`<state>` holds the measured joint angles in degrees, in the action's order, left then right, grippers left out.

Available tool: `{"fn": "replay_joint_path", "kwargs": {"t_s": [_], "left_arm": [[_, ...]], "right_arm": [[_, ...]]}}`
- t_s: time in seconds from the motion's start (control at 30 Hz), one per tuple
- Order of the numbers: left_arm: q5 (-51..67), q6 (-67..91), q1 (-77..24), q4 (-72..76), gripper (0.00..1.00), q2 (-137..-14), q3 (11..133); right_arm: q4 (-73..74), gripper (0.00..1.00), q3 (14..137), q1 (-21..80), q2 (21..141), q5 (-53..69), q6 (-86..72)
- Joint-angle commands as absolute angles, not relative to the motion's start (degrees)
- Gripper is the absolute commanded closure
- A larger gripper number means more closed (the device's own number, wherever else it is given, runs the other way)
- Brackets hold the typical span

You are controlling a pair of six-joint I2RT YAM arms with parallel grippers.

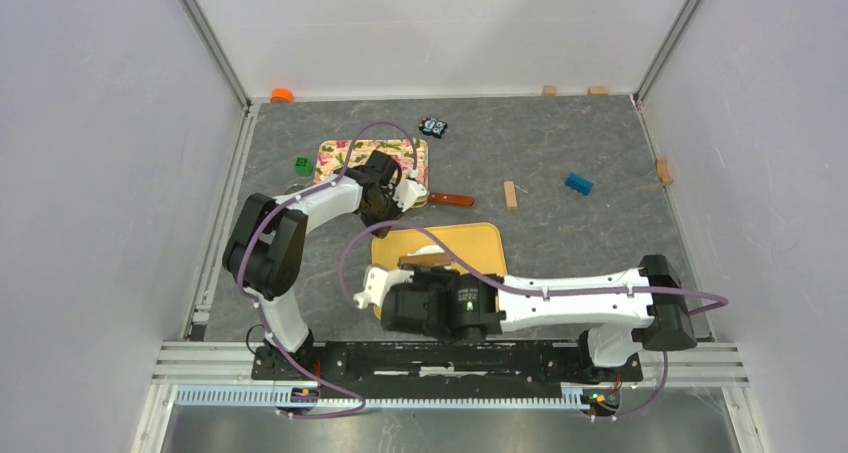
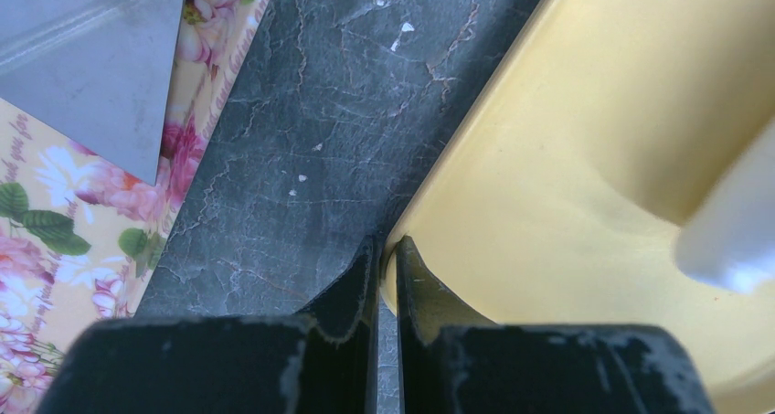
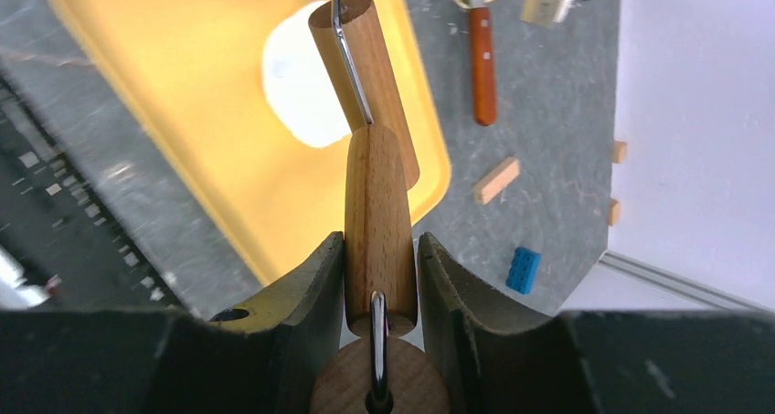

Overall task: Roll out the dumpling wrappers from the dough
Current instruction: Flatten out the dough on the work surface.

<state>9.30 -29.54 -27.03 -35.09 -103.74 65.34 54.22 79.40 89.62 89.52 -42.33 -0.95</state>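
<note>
You were between rolls, I judged: right gripper (image 3: 379,249) clamping the wooden roller (image 3: 366,67) over the dumpling wrapper (image 3: 297,90) at eleven o'clock on the yellow board (image 3: 183,85), left gripper (image 2: 388,254) closed at its rim; next needed an even push.

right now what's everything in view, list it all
dumpling wrapper: 1, white, on yellow board
yellow board: 1, yellow, centre
rolling pin: 1, wood, over yellow board
floral board: 1, pink, far left
knife: 1, red-brown handle, beside floral board
wooden blocks: 4, tan, scattered centre to far right
blue block: 1, blue, right
green block: 1, green, by floral board
orange object: 1, orange, far left
small toy: 1, black-blue, far centre
left claw: 1, black, shut, yellow board's rim
right claw: 1, black, shut on rolling pin
</note>
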Motion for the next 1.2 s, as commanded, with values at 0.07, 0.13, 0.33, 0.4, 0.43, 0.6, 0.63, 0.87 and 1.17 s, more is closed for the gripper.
{"fn": "replay_joint_path", "kwargs": {"t_s": [0.07, 0.13, 0.33, 0.4, 0.43, 0.6, 0.63, 0.87, 1.17], "left_arm": [[11.01, -30.27, -28.13, -31.85, 0.98, -109.34, 61.44], [11.01, -30.31, -28.16, -31.85, 0.98, -109.33, 61.44], [10.99, -30.25, -28.12, -31.87, 0.98, -109.3, 61.44], [11.02, -30.24, -28.09, -31.82, 0.98, -109.34, 61.44], [10.99, -30.32, -28.13, -31.86, 0.98, -109.31, 61.39], [10.99, -30.31, -28.08, -31.86, 0.98, -109.31, 61.44], [10.99, -30.31, -28.08, -31.89, 0.98, -109.29, 61.44], [10.99, -30.29, -28.11, -31.9, 0.98, -109.33, 61.44], [11.0, -30.34, -28.14, -31.84, 0.98, -109.25, 61.44]], "right_arm": [[38.74, 1.0, 75.49, 81.42, 89.06, -43.46, 13.46], [36.56, 1.0, 73.42, 80.44, 91.45, -41.92, 15.97], [31.42, 1.0, 68.66, 78.84, 98.52, -32.43, 18.81], [30.09, 1.0, 66.52, 78.17, 99.18, -29.19, 19.07], [30.08, 1.0, 65.79, 77.92, 99.45, -28.25, 18.94], [30.88, 1.0, 63.51, 77.17, 100.33, -25.92, 18.42], [30.62, 1.0, 63.53, 76.73, 100.88, -25.42, 18.61], [31.6, 1.0, 68.4, 73.39, 107.14, -23.25, 22.62], [42.22, 1.0, 63.36, 77.36, 99.55, -20.6, 15.89]]}}
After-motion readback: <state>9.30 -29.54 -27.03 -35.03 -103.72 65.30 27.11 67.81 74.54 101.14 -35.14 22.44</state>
